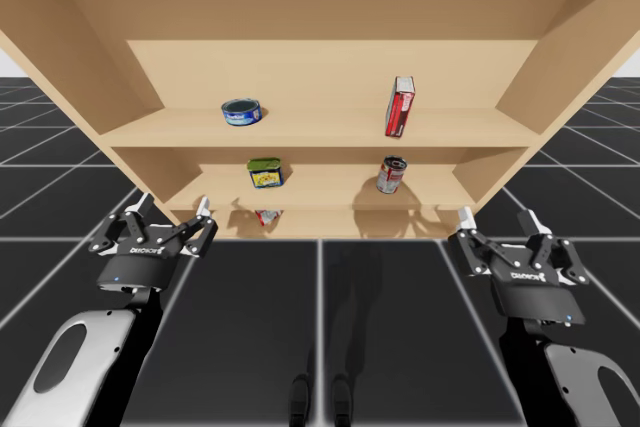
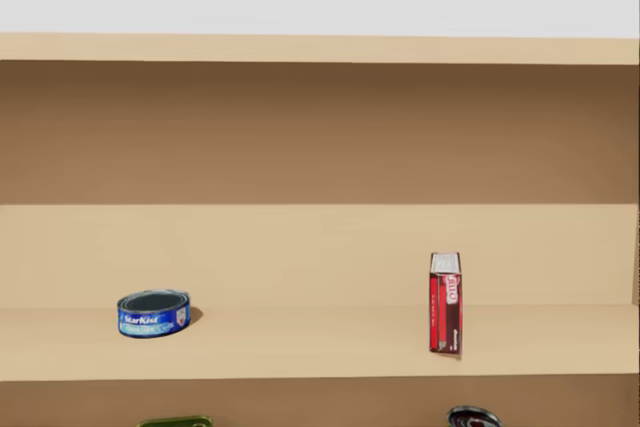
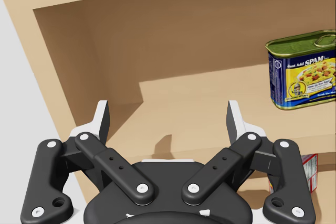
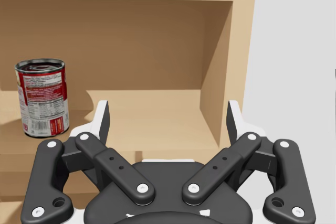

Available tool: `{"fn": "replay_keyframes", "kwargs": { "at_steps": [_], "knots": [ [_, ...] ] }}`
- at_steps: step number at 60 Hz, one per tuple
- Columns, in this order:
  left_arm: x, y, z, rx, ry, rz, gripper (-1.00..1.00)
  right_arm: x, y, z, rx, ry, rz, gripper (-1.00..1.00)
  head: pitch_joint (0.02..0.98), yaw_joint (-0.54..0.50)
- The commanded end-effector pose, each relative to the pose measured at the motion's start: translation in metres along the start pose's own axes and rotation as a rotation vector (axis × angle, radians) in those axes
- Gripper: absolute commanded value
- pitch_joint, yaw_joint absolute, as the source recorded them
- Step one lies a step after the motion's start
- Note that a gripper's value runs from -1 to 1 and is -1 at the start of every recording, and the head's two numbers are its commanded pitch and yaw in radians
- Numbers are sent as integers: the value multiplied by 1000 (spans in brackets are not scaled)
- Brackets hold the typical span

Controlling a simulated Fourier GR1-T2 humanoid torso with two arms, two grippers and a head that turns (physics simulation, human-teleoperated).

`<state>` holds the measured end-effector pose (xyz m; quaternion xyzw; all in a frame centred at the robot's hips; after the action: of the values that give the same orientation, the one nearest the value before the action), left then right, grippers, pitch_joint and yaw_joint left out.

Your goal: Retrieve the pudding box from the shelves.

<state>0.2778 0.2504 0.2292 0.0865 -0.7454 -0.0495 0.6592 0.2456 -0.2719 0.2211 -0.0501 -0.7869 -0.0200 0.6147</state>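
Note:
A tall red box [image 1: 400, 107] stands upright on the upper shelf, right of centre; the head view shows the box [image 2: 445, 304] edge-on near the shelf's front. A small red-and-white box [image 1: 268, 216] lies on the lowest shelf, mostly hidden; in the left wrist view this box [image 3: 310, 169] is beside and below my fingers. My left gripper [image 1: 172, 205] is open in front of the shelves' lower left corner, holding nothing [image 3: 168, 111]. My right gripper [image 1: 496, 217] is open at the lower right corner, likewise holding nothing [image 4: 168, 111].
A flat blue can [image 1: 241, 112] sits on the upper shelf at left. On the middle shelf stand a green-topped blue rectangular can [image 1: 265, 173] and a red-labelled round can [image 1: 391, 175]. The wooden shelf unit [image 1: 320, 137] has side walls close to both grippers.

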Motion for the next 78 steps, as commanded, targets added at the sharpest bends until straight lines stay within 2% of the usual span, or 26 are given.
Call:
{"fn": "replay_keyframes", "kwargs": {
  "at_steps": [1, 8, 9, 11, 17, 19, 28, 32, 34, 35, 36, 38, 40, 43, 45, 47, 51, 61, 64, 67, 70, 74, 76, 77, 78],
  "knots": [
    [0, 0, 0, -2, 0, -2, -1000, 0, 0, 2, 1, -5, -17, -1000, 91, -34],
    [0, -1, 1, -3, 0, -3, -1000, 0, -1, 0, 13, 17, -14, -1000, 114, -47],
    [0, -1, 1, -4, 0, -3, -1000, 0, -1, 0, 26, 26, -24, -1000, 122, -52],
    [0, -1, 1, -6, 0, -3, -1000, 0, -1, 0, 25, 32, -25, -1000, 134, -64],
    [0, -1, 1, -9, 0, -4, -1000, 0, -1, 0, 19, 32, -15, -1000, 173, -112],
    [0, -2, 2, -11, -1, -4, -1000, 0, -1, -1, 13, 30, -3, -1000, 192, -140],
    [0, -4, 2, -21, -3, -7, -1000, 0, -1, -1, 6, 22, 0, -1000, 233, -205],
    [0, -4, 2, -24, -3, -8, -1000, 4, 2, 0, 21, 9, -36, -1000, 244, -223],
    [-1, -5, 2, -25, -3, -8, -1000, 6, 5, 2, 60, 0, -66, -1000, 247, -227],
    [-1, -5, 2, -25, -3, -9, -1000, 7, 8, 3, 55, -21, -37, -1000, 249, -228],
    [-1, -5, 2, -25, -3, -9, -1000, 8, 9, 3, 57, -29, -27, -1000, 250, -228],
    [-1, -5, 2, -24, -2, -10, -1000, 10, 13, 5, 64, -35, -25, -1000, 253, -227],
    [-1, -4, 2, -23, 0, -10, -1000, 11, 15, 5, 74, -29, -36, -1000, 255, -226],
    [-1, -4, 2, -20, 1, -11, -1000, 17, 19, 7, 58, -32, -5, -1000, 258, -221],
    [-1, -4, 1, -19, 2, -10, -1000, 24, 20, 9, 51, -39, 1, -1000, 260, -220],
    [-2, -4, 1, -18, 4, -11, -1000, 33, 21, 12, 52, -47, -11, -1000, 261, -219],
    [-2, -4, 1, -18, 5, -11, -1000, 51, 24, 18, 34, -72, 20, -1000, 263, -221],
    [-2, -4, 1, -21, 5, -15, -1000, 103, 43, 28, 60, -88, 73, -1000, 269, -234],
    [-3, -4, 1, -23, 5, -18, -1000, 114, 48, 27, 82, -88, 61, -1000, 268, -234],
    [-3, -4, 1, -24, 5, -19, -1000, 125, 55, 26, 86, -95, 72, -1000, 268, -235],
    [-2, -3, 1, -24, 5, -19, -1000, 131, 59, 25, 95, -86, 63, -1000, 269, -235],
    [-2, -3, 1, -23, 4, -19, -1000, 139, 69, 22, 100, -91, 65, -1000, 270, -236],
    [-2, -3, 1, -23, 4, -18, -1000, 142, 74, 20, 114, -63, 38, -1000, 272, -237],
    [-2, -3, 1, -22, 5, -16, -1000, 144, 78, 20, 133, -30, 5, -1000, 273, -237],
    [-2, -2, 1, -22, 5, -14, -1000, 144, 80, 19, 134, -21, -13, -1000, 273, -237]
  ]
}}
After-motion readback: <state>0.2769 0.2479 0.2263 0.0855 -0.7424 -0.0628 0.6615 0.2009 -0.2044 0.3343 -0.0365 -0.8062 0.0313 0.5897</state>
